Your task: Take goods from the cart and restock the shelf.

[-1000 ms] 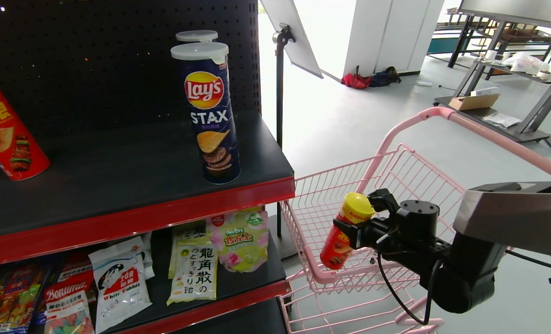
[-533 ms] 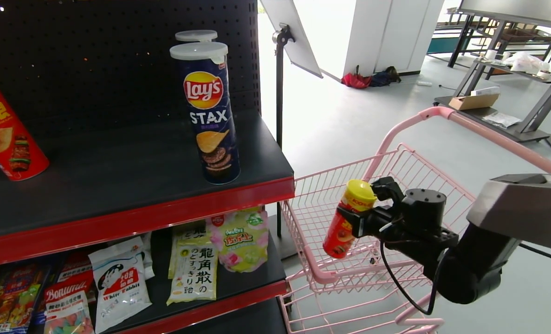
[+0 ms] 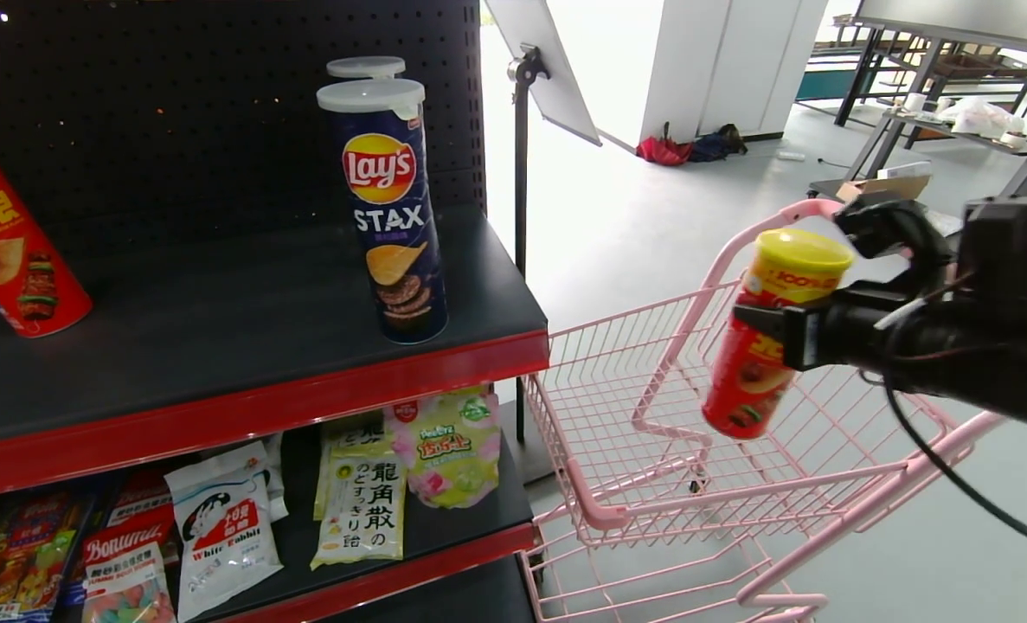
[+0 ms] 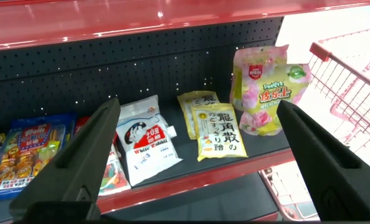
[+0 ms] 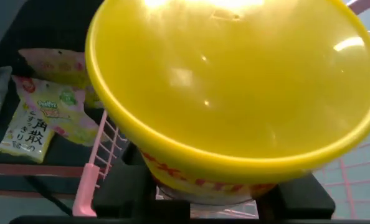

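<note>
— Right hand (image 3: 824, 281)?
— Closed around a red can (image 3: 747, 381), black fingers (image 3: 881, 227) either side just below the lid. Round tube, glossy printed wrap, yellow plastic lid, slightly tilted. Held in the air above the cart (image 3: 651, 484), well right of the shelf (image 3: 262, 398). From the right wrist, the red can (image 5: 235, 93) close up: smooth, shiny yellow lid, pale yellow band with red lettering under it.
— Cart?
— Pink wire mesh basket, rounded pink tube handle, just right of the shelf end.
— Left hand (image 4: 200, 155)?
— Spread wide, gripping nothing, two dark wedge-shaped fingers (image 4: 79, 168) facing the lower shelf level.
— Shelf itself?
— Matte black boards with glossy red front edges, black pegboard (image 3: 176, 104) behind. On the upper board a tall dark blue can (image 3: 388, 216), pale plastic top, yellow-and-red logo, near the right end; another pale lid (image 3: 366, 67) right behind it. At far left a big red tube (image 3: 11, 260) with yellow writing. Below, flat crinkly packs: a white bag (image 3: 219, 528), yellow bags (image 3: 362, 502), a green-and-pink bag (image 3: 452, 450).
— Room?
— Smooth grey floor (image 3: 634, 216), metal-framed tables (image 3: 954, 112) far right.
</note>
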